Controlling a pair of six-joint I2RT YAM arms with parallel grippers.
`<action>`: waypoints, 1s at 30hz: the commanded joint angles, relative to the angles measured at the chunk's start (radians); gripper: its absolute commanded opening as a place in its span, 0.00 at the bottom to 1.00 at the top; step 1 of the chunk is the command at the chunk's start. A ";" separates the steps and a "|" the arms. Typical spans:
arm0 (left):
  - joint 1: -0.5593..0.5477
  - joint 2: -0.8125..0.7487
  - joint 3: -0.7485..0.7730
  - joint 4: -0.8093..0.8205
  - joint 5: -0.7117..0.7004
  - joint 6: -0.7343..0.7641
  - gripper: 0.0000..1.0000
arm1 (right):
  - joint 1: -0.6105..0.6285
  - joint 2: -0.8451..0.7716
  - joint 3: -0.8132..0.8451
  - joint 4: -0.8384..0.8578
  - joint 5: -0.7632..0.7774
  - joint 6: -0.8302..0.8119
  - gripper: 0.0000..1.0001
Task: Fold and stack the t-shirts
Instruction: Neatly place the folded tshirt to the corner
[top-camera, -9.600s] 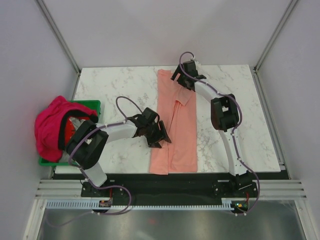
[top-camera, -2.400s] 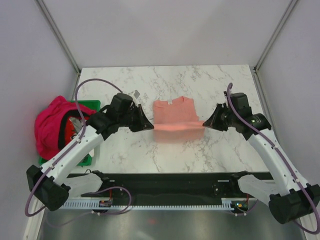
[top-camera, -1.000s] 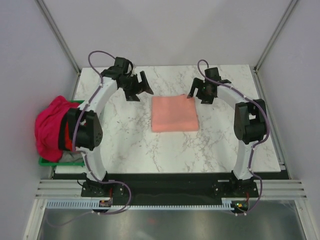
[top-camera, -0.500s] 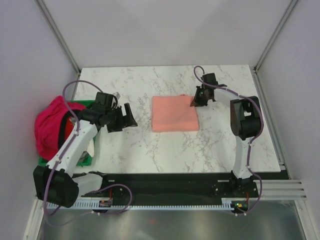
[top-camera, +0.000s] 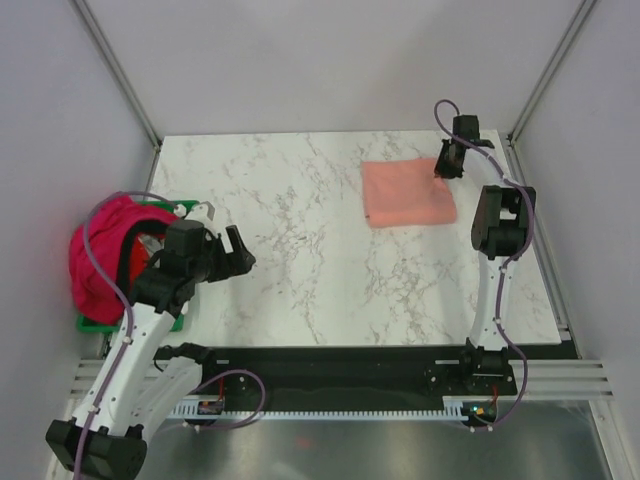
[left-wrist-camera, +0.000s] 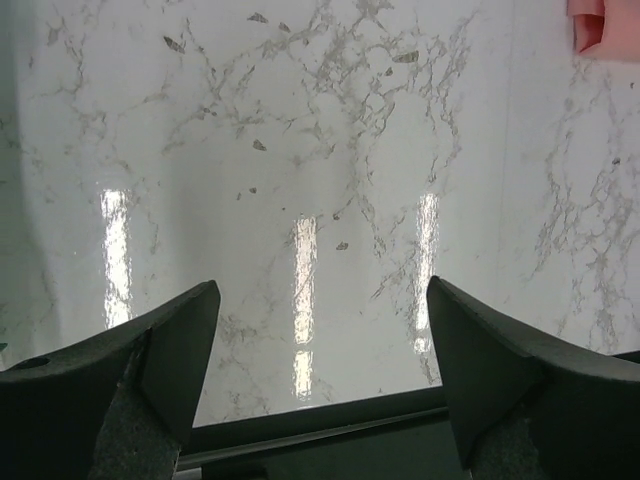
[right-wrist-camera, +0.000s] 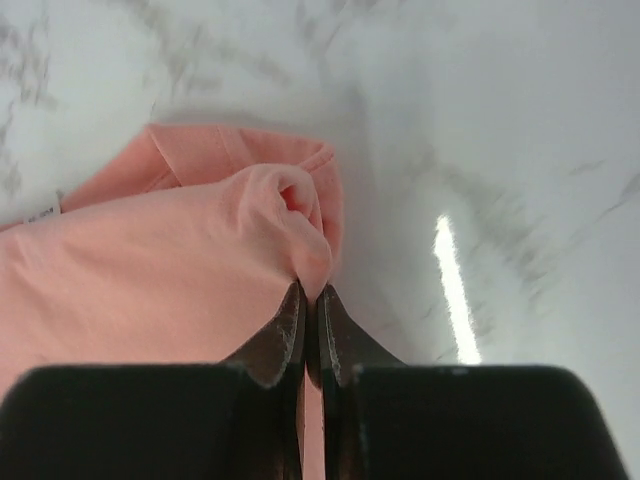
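I have the salmon t-shirt (top-camera: 408, 195) folded, right gripper (right-wrist-camera: 308, 298) clamped on its corner; left gripper (left-wrist-camera: 320, 292) gapes empty, magenta t-shirt (top-camera: 100, 255) not yet folded

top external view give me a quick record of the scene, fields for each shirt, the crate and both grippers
salmon t-shirt: folded into a flat rectangle, on the far right part of the table
green crate: at the table's left edge, mostly covered
magenta t-shirt: unfolded heap draped over the green crate
right gripper: shut, pinching the salmon t-shirt's far right corner
left gripper: open, empty, over bare marble near the green crate
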 joint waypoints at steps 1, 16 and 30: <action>0.000 -0.030 -0.007 0.067 -0.043 0.017 0.91 | -0.017 0.146 0.314 -0.111 0.164 -0.115 0.00; -0.004 0.024 -0.008 0.070 -0.053 0.017 0.89 | -0.104 0.289 0.545 0.226 0.529 -0.146 0.03; -0.006 0.039 -0.010 0.070 -0.051 0.016 0.89 | -0.113 0.386 0.594 0.496 0.587 -0.205 0.95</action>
